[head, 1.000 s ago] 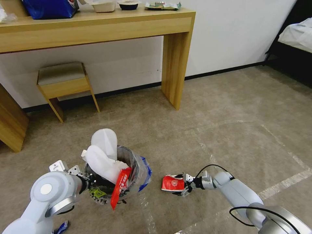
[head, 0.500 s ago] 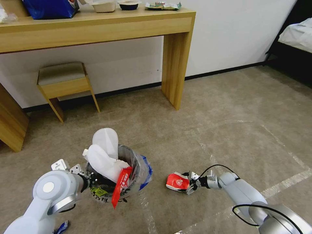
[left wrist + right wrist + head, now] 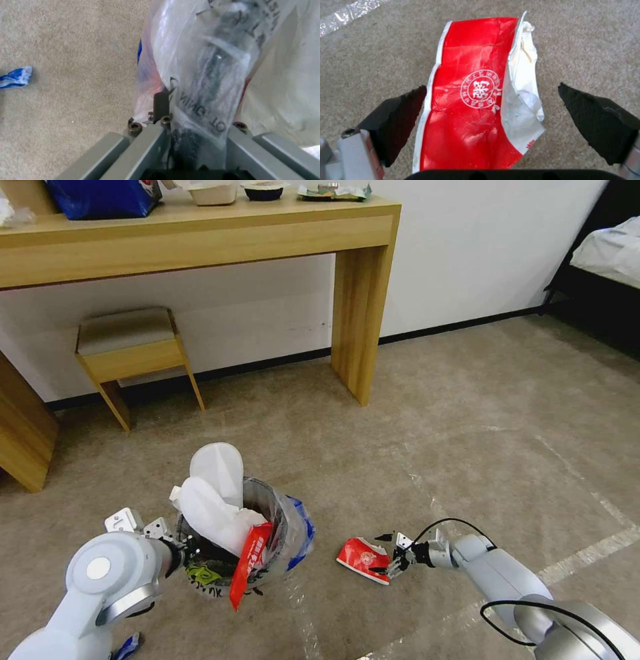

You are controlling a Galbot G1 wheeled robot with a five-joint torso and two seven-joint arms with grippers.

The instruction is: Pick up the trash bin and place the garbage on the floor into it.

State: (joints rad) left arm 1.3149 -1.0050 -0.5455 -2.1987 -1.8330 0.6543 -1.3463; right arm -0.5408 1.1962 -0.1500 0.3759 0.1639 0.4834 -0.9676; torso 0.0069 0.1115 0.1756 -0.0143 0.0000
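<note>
Straddling the squashed red carton [image 3: 471, 100] on the floor [image 3: 467, 447], the right gripper [image 3: 385, 555] jaws stand wide open, one pad [image 3: 400, 117] touching it; left gripper [image 3: 196, 140] jaws clamp the trash bin [image 3: 267, 540] rim.

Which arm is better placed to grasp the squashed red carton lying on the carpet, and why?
Right. The right gripper is open with the red carton between its fingers; the left gripper is shut on the trash bin.
</note>
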